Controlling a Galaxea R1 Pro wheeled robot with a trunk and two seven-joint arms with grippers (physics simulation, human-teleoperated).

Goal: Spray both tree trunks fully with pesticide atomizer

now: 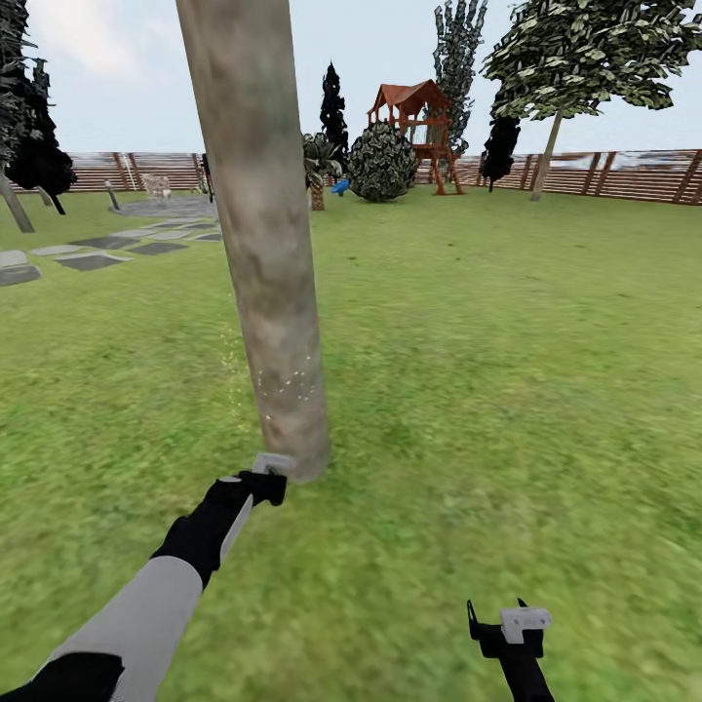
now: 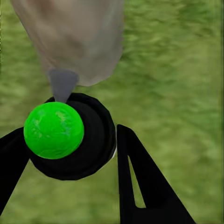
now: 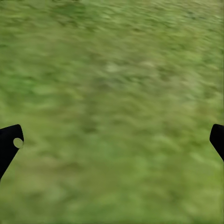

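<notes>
Grass floor (image 1: 507, 390) spreads around the tree trunk (image 1: 268, 244), whose lower bark carries white pesticide (image 1: 283, 380) specks. Beside its base, the left gripper (image 2: 70, 154) clamps the pesticide atomizer (image 2: 70, 135). The right gripper (image 3: 112, 144) hangs low, jaws wide.

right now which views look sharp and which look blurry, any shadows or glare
Head view: the tree trunk and fence are fairly crisp, light is flat, no cast shadows or glare. Left wrist view: the pesticide atomizer in the left tool is sharp, the grass behind it smeared. Right wrist view: grass blurred throughout, right tool's fingertips dark at the edges.
</notes>
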